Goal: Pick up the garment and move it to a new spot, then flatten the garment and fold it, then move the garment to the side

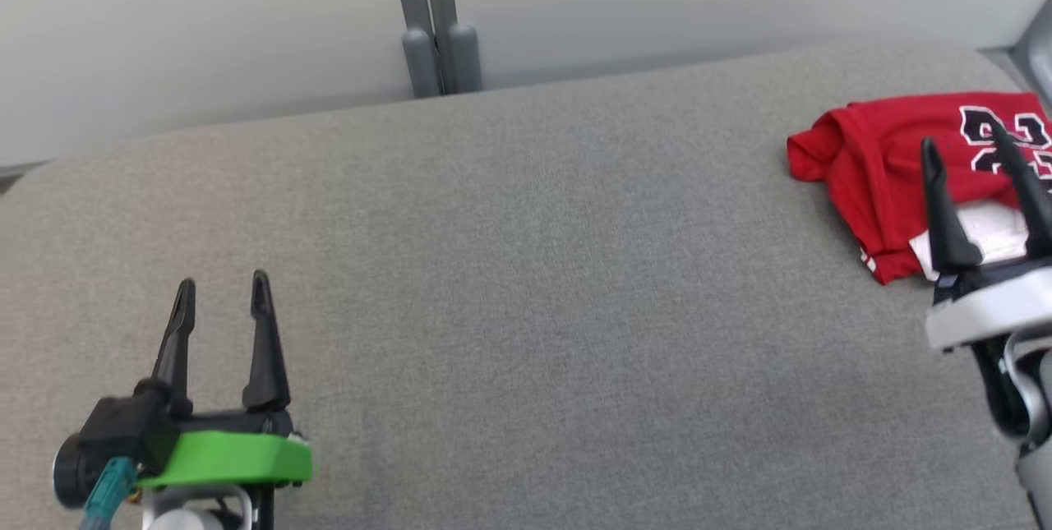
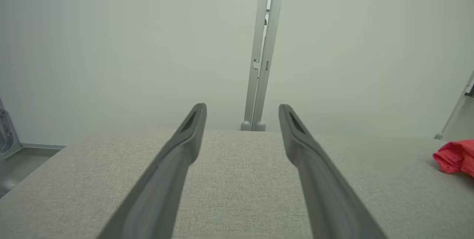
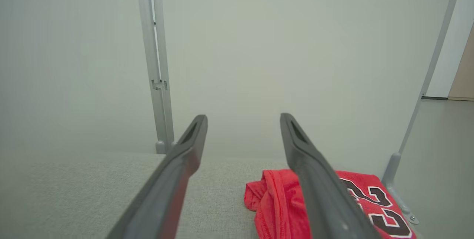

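The red garment (image 1: 879,168) lies folded at 2 o'clock on the grey tabletop (image 1: 526,267), its right edge cut off by the frame. Its black-and-white print is partly hidden behind the right end effector (image 1: 963,137), whose 2 fingers stand spread and empty above it. A white patch near the hem is hard to make out. The left end effector (image 1: 224,281) is at 8 o'clock, spread, holding nothing, well apart from the garment.

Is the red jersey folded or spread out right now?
Folded: the jersey lies as a compact stack at the gray surface's right end, edges doubled over, number on top, not laid out flat.
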